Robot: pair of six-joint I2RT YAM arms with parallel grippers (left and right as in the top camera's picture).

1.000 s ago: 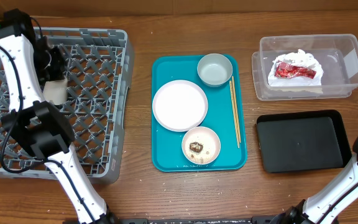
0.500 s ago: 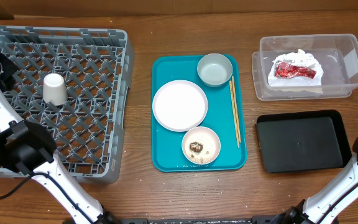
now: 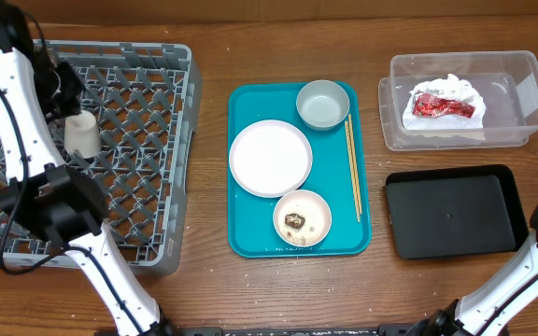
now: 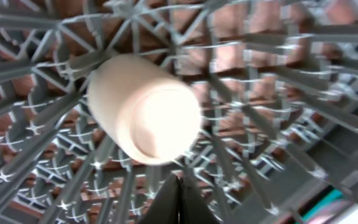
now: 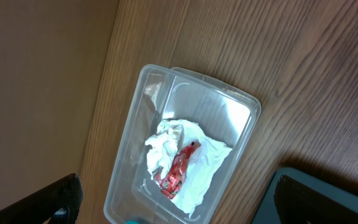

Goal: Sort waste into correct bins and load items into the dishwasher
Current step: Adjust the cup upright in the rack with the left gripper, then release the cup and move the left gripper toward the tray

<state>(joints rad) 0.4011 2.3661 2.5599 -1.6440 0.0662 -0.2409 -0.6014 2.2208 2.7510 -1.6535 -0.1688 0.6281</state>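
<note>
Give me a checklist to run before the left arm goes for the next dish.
1. Cup in the rack, free of the left claw: ok.
2. Left claw shut on nothing: ok.
3. Plate, bowl and chopsticks lying unobstructed on the teal tray: ok.
4. Saucer free of scraps: not ok, a food bit sits on it.
5. Napkin inside the clear tub: ok.
</note>
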